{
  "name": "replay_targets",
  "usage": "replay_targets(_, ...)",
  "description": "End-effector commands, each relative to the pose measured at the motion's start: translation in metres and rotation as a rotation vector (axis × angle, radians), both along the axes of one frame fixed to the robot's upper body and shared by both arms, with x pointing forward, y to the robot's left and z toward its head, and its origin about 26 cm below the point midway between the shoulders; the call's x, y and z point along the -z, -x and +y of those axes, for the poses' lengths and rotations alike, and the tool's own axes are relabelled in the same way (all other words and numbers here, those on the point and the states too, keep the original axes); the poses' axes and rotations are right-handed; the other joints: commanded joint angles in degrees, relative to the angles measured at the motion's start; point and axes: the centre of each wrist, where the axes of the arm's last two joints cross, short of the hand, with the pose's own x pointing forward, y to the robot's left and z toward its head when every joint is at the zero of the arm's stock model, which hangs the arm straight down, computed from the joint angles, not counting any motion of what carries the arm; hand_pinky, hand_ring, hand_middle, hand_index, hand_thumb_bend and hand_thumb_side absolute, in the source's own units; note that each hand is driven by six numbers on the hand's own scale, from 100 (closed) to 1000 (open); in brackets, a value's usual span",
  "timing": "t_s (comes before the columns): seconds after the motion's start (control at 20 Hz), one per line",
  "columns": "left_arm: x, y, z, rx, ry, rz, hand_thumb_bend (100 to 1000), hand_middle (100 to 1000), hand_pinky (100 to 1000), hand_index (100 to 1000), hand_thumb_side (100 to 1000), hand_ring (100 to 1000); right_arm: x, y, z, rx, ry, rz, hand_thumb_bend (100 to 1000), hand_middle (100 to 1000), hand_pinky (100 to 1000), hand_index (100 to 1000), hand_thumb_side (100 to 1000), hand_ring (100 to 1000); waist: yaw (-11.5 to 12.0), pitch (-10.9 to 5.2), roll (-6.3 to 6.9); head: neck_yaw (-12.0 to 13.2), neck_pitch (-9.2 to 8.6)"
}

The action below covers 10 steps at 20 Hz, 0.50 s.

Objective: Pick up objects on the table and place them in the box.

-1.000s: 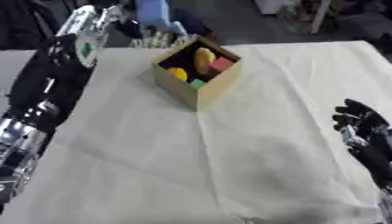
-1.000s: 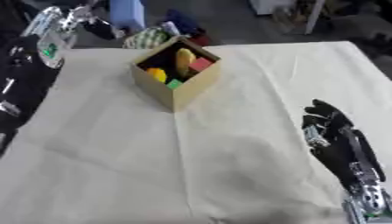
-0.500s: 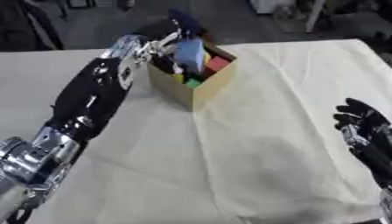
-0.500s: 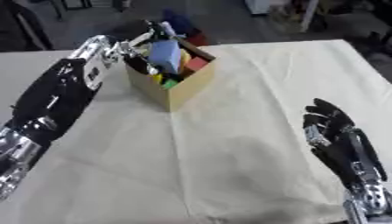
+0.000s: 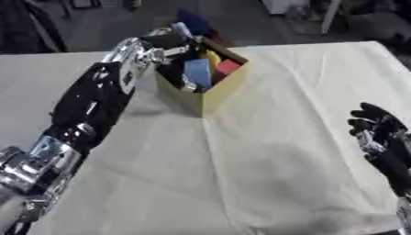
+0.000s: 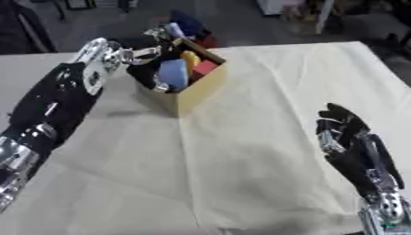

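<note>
Left hand (image 6: 152,43) sits at the far rim of the tan cardboard box (image 5: 213,94), having come down from higher up over the last second; I cannot tell whether its fingers are parted or curled. One pale blue block (image 5: 197,72) now stands inside the box, so I judge that delivery done. I also count one yellow piece (image 5: 212,57) and one red block (image 5: 227,67) inside. Right hand (image 6: 343,133) idles at lower right, fingers relaxed, holding nothing. I see no loose objects on the cream tablecloth (image 5: 265,151).
</note>
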Motion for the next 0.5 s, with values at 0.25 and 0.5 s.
replay_targets(0.25,-0.070,0.053,0.052,-0.051,0.388,-0.396,208,660,716,828,373,664,-0.007,-0.002,-0.004,0.013,0.000,-0.025,100,779,785,892,451,801,1.5,-0.51,-0.13,-0.8,-0.16)
replay_targets(0.5,-0.021,0.105,0.076,-0.189,0.893,-0.438,100,620,691,791,483,634,-0.009,-0.002,-0.006,0.024,-0.002,-0.033,100,781,785,896,453,801,3.2,-0.39,0.05,-0.3,-0.16)
